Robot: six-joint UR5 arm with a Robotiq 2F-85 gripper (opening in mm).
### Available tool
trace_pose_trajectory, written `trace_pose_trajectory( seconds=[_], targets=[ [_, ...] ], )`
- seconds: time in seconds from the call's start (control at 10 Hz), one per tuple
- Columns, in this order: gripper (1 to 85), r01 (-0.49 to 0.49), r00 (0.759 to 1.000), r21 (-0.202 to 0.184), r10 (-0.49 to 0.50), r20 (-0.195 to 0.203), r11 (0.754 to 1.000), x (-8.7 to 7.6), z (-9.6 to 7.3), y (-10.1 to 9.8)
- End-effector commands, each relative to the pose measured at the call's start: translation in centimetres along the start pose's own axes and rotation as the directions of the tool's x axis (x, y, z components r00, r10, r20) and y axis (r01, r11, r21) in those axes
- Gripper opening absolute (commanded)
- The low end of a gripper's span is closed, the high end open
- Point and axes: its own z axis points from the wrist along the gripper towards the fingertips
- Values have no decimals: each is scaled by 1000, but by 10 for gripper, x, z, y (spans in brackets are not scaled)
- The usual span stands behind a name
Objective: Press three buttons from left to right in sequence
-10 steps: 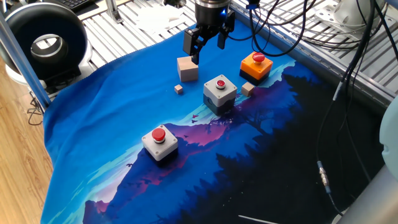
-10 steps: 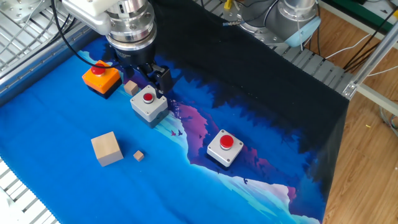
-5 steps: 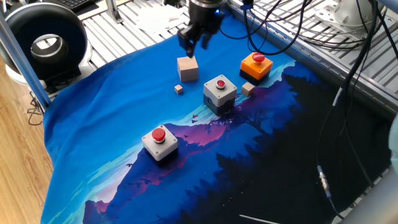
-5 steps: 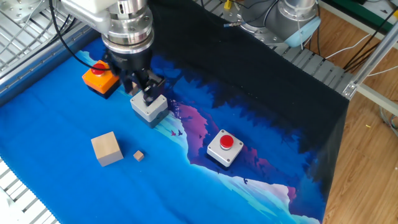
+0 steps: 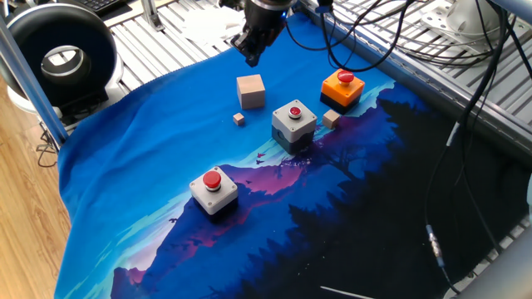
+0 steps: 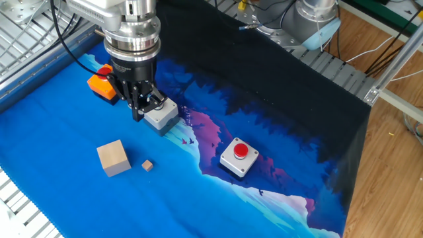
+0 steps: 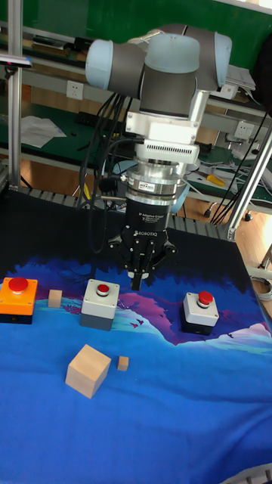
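Observation:
Three boxes with red push buttons stand on the blue cloth. One light grey button box (image 5: 214, 189) (image 6: 238, 157) (image 7: 199, 310) stands apart at one end. A second grey button box (image 5: 293, 123) (image 6: 162, 115) (image 7: 100, 300) is in the middle. The orange button box (image 5: 342, 87) (image 6: 101, 84) (image 7: 17, 297) is at the other end. My gripper (image 5: 252, 58) (image 6: 139, 111) (image 7: 138, 284) hangs in the air over the cloth, fingers shut together and holding nothing. In the other fixed view it covers the middle box's button and part of the orange box.
A tan wooden cube (image 5: 251, 90) (image 6: 112, 157) (image 7: 88, 369) sits near the buttons, with a tiny cube (image 5: 239, 119) (image 6: 147, 165) (image 7: 122, 364) beside it. Another small cube (image 5: 332, 118) (image 7: 54, 298) lies between the orange and middle boxes. Cables (image 5: 391, 33) hang behind.
The fingers have gone from open to shut. The gripper has turned and shifted leftwards in both fixed views. The buttons and cubes have not moved.

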Motion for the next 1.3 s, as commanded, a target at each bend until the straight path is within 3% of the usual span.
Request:
trace_pose_trajectory(
  seconds=[0.0,1.2],
  targets=[
    [10,3,1000,-13,-3,17,1000,-4,1,3],
    [10,5,1000,-6,-5,24,1000,-6,3,1]
  ],
)
